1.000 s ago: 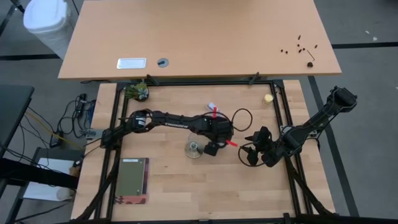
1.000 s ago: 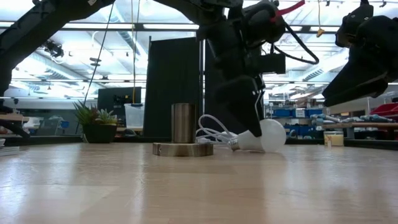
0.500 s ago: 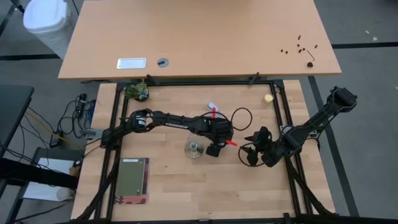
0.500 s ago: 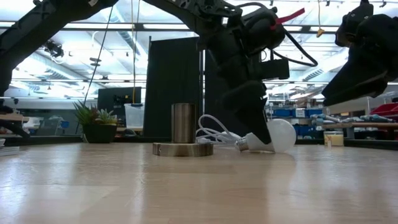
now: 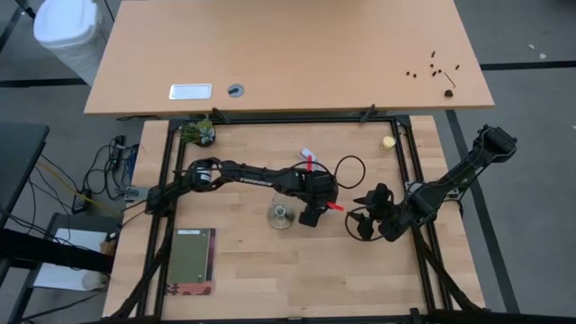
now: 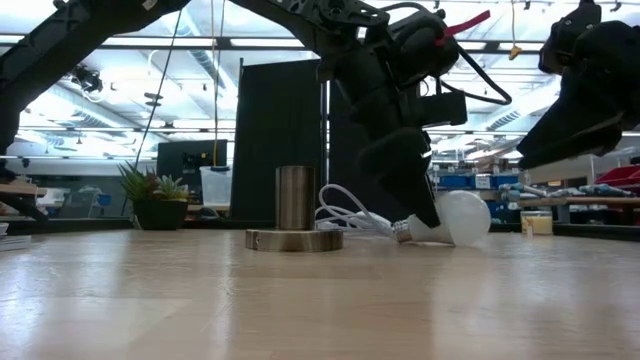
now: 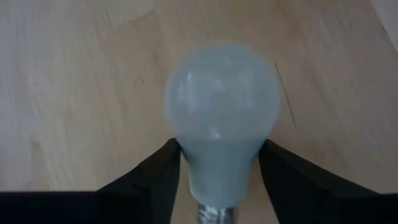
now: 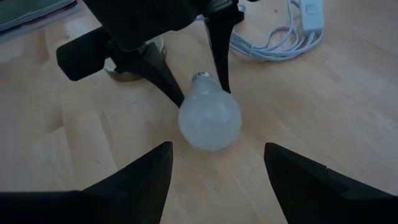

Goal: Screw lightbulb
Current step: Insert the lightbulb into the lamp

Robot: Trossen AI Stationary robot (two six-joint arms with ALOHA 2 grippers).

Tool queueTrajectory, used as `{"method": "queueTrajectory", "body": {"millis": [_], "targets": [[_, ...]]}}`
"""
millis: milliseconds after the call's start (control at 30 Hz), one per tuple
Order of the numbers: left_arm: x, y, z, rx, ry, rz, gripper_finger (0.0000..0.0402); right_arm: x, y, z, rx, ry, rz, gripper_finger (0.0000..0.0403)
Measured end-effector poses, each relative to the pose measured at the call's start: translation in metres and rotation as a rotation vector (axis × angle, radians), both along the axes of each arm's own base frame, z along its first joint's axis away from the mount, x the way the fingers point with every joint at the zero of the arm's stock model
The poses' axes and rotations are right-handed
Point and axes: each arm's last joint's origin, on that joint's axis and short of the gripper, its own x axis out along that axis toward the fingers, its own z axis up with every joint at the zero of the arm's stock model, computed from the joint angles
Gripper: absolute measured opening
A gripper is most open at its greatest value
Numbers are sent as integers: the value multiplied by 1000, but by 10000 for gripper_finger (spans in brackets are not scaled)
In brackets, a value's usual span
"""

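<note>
The bulb [image 6: 455,218] lies on its side on the table [image 6: 200,300], near the middle. Its globe points to 3 o'clock in the high view and its screw base to 9. The left gripper [image 7: 217,152] has come down over it. Its fingers [image 7: 155,177] are closed to a middling width on the taper just behind the globe, one on each side, and both seem to touch.

The bulb is likely light, hard and smooth, so it may roll or slip out of a slack pinch. It is also probably fragile, so the squeeze should be gentle. The narrowing neck is a fair place to hold it: clear of the thread, which must stay free, and off the widest, slickest part of the globe.

The socket [image 6: 294,238] stands upright at 9 o'clock of the bulb, close by but apart. The right gripper [image 5: 362,223] waits at 3 o'clock, spread wide and holding nothing. The cord [image 8: 280,40] lies coiled at about 12 o'clock.
</note>
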Motion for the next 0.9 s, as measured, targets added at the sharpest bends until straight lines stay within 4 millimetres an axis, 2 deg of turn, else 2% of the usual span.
{"method": "queueTrajectory", "body": {"millis": [167,267,367,467,600,767,900], "targets": [[2,-1,-7,-5,8,-3,199,1,1,1,9,-18,5,263],[4,-1,-20,-10,23,-10,219,2,2,2,10,-27,11,263],[5,-1,-23,-2,26,-8,240,2,2,2,9,-28,13,263],[5,-1,-24,15,28,-3,243,2,2,2,4,-25,16,263],[5,-1,-24,21,34,-2,212,2,2,2,0,-22,17,263],[3,-3,-19,24,76,-1,137,1,1,3,-7,-21,24,263],[3,-2,-4,35,127,12,134,0,-1,8,-7,-42,32,263]]}}
